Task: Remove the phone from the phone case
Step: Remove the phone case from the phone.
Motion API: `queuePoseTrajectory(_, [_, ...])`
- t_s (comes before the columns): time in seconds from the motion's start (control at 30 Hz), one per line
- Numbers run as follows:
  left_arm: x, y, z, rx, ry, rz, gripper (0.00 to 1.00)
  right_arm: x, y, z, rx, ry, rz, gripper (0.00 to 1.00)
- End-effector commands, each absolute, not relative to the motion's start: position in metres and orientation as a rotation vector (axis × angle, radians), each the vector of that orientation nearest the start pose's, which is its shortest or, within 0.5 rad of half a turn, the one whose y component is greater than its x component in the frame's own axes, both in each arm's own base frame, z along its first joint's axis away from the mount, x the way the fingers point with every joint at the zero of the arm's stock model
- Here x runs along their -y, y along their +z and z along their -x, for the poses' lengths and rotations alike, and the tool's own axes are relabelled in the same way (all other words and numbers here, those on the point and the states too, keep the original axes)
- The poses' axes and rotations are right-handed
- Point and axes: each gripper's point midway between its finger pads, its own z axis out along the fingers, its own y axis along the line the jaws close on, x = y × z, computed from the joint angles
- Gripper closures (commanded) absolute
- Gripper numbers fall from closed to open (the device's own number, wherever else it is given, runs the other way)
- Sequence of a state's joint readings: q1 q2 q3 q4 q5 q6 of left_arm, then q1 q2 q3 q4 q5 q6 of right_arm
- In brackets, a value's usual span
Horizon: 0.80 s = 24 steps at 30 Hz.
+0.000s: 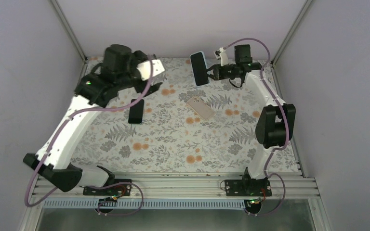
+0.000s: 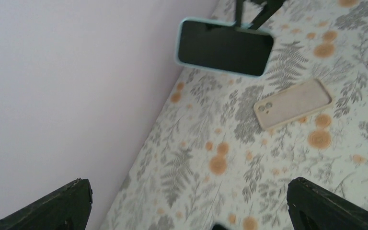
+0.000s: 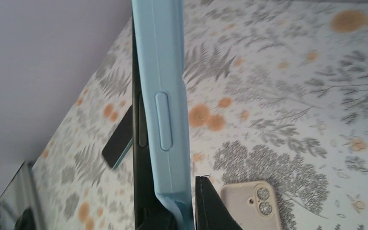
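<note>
1. The phone [image 2: 225,47] you must free sits inside its light blue phone case [image 3: 165,96]. Both are lifted in the air over the far part of the bench [image 1: 173,144], and the dark screen is turned toward the left arm.
2. Your right pincer [image 1: 211,73] is clamped on the phone case at one long side. In the right wrist view one dark finger [image 3: 211,206] lies against the back of the case.
3. Near that finger the corner of the case looks a little bent, but you cannot tell if it has left the phone.
4. Your left pincer [image 2: 189,187] hangs above the bench with its fingers wide apart and nothing between them.
5. A beige phone case [image 1: 200,107] lies flat on the bench near the lifted phone, with the camera holes up.
6. A dark phone [image 1: 136,111] lies flat closer to the left arm, well apart from the beige phone case.
</note>
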State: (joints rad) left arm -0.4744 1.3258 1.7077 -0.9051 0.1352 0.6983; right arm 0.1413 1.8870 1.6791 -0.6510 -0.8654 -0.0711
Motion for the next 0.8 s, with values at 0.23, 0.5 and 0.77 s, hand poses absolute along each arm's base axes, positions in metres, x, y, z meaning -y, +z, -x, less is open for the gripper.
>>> queuePoseTrajectory(0.23, [0.29,0.395,-0.386,-1.461,0.166,-1.102,0.0,-0.235,0.371,-0.473,-1.944,1.006,0.312,0.97])
queuePoseTrajectory(0.5, [0.307,0.387,-0.403,-1.373,0.189,-1.013,0.0,-0.252,0.384,-0.467,-1.924,1.036,0.321,0.97])
queuePoseTrajectory(0.77, [0.334,0.367,-0.417,-1.406,0.096,-1.045,0.0,-0.254,0.39,-0.464,-1.905,1.037,0.329,0.97])
